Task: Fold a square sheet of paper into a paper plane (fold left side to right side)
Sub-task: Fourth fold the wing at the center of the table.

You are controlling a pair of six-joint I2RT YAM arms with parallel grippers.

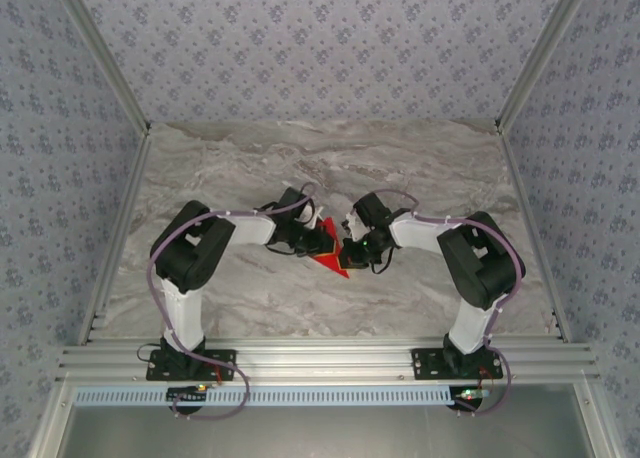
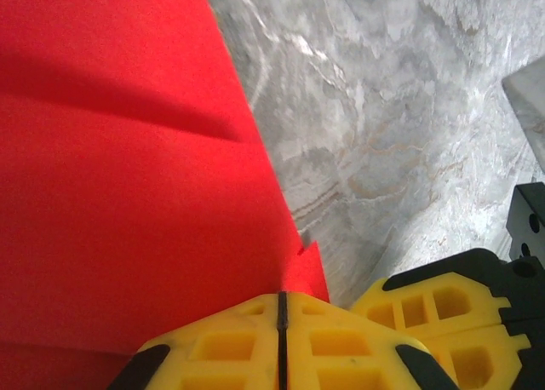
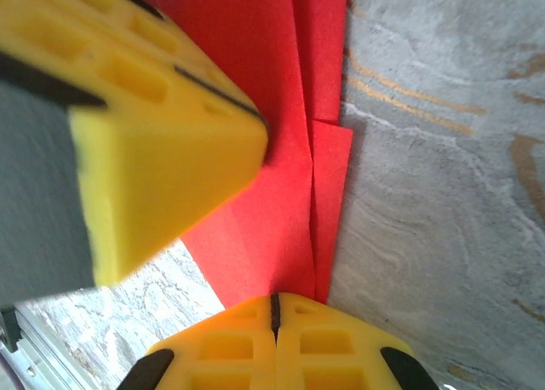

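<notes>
Paper plane (image 1: 332, 259), partly folded, lies at the centre of the table (image 1: 250, 168). Left gripper (image 2: 282, 305) and right gripper (image 3: 274, 301) reach it, both closed, tips touching its edge. Press the crease flat with steady, even pressure, keeping the 2 layers aligned.

In the top view, the folded paper (image 1: 331, 260) lies on the table (image 1: 300, 168) at frame centre. The left gripper (image 1: 318, 242) is over the paper and the right gripper (image 1: 350, 250) at its right edge.
</notes>
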